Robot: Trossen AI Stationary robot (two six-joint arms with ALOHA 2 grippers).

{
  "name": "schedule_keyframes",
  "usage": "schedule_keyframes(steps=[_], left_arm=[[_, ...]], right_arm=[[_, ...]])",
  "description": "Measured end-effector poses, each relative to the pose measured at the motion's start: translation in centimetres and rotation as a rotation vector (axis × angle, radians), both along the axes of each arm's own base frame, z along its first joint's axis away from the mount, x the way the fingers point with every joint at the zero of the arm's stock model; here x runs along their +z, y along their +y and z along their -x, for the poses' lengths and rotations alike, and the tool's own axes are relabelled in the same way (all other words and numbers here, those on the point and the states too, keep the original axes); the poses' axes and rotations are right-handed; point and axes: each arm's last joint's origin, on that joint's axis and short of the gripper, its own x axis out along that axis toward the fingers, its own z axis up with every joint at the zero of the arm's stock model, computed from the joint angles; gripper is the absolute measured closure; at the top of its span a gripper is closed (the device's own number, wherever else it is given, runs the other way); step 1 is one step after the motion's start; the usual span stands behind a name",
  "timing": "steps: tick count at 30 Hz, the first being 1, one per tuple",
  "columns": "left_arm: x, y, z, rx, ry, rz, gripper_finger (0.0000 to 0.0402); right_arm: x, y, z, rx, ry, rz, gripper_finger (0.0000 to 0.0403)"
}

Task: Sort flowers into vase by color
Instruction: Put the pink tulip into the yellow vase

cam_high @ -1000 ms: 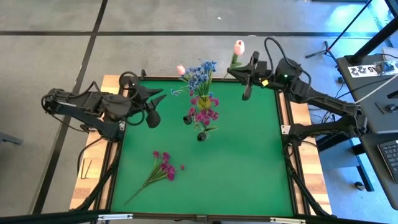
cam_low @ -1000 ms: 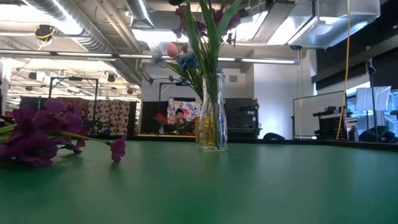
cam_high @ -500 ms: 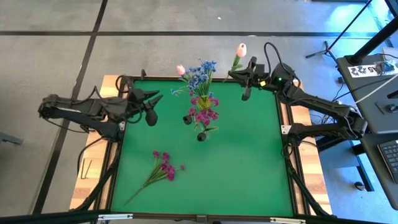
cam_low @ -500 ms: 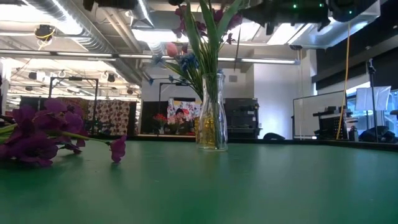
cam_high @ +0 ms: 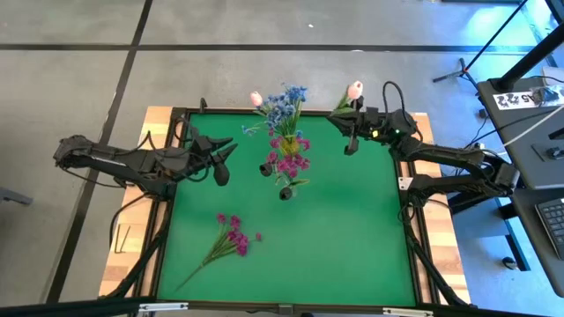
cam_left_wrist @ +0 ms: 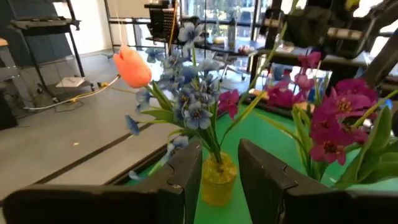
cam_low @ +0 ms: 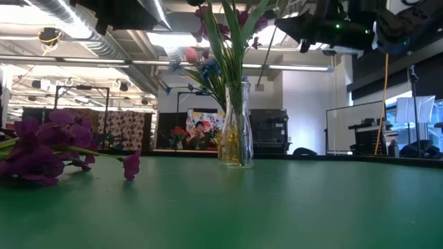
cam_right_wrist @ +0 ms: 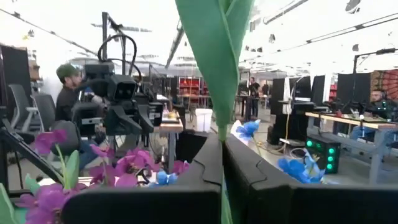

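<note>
Vase [cam_high: 284, 148] mid-table, flowers [cam_high: 284, 113] in it — loose spray [cam_high: 231, 236] front-left.

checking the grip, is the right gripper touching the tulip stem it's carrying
Touching. The right wrist view shows the right gripper fingers shut on the green tulip stem, which rises from between them.

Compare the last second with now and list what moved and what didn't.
The right gripper, shut on a pink tulip, carried it in over the table's far edge, nearer the vase. The left gripper came down, empty. The vase's flowers and the magenta spray on the green mat stayed put.
</note>
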Motion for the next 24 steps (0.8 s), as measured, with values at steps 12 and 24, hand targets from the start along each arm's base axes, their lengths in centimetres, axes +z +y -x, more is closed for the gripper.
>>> schedule_keyframes(steps=[12, 24], left_arm=[[-1.0, 0.0, -0.3, -0.012, -0.072, 0.037, 0.0302], [-1.0, 0.0, -0.3, -0.008, -0.089, 0.057, 0.0302]], right_arm=[[-3.7, -1.5, -2.4, 0.012, -0.023, -0.021, 0.0402], [-6.1, -3.1, -5.1, 0.076, 0.020, -0.073, 0.0402]])
